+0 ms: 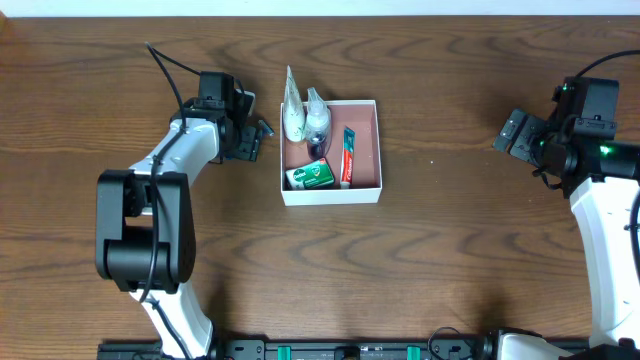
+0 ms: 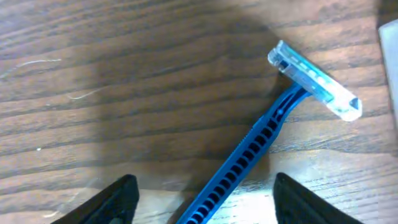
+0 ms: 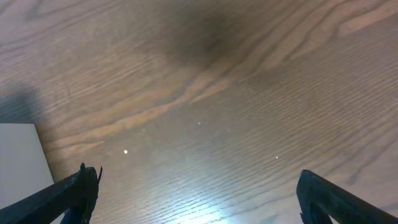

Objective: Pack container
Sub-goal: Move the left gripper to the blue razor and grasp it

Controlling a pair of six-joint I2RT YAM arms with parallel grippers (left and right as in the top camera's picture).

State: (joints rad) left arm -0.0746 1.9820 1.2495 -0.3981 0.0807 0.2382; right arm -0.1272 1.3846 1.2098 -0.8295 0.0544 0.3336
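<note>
Left tool [image 2: 204, 186]: fingers [image 2: 118, 199] spread, one on each side of the razor [image 2: 261, 134], neither touching it as far as the wrist view shows. The razor lies flat on the worktop [image 2: 93, 93], its ribbed handle running diagonally up to the head [image 2: 314, 81]. Judged step: grasp the razor. The handle crosses the gap at a slant, so turn your wrist until the fingers meet it square, or closing will likely swivel it. Go low, since the handle is thin and flat on the wood, and close on the ribs, not the head. The box [image 1: 332, 195] sits mid-worktop, just beside the left tool, and holds toothpaste [image 1: 347, 155], a green pack [image 1: 310, 177] and white bottles [image 1: 300, 115] leaning at its back left corner. Bare floor shows along its right wall, so lay the razor there, parallel to the toothpaste. Hard to make out: the handle's end is cut off by the frame, the overhead view hides all but one end of the razor under the tool, and a small dark thing by the bottles is unreadable. Right tool [image 1: 515, 132]: far off, spread wide, empty, over bare wood.
</note>
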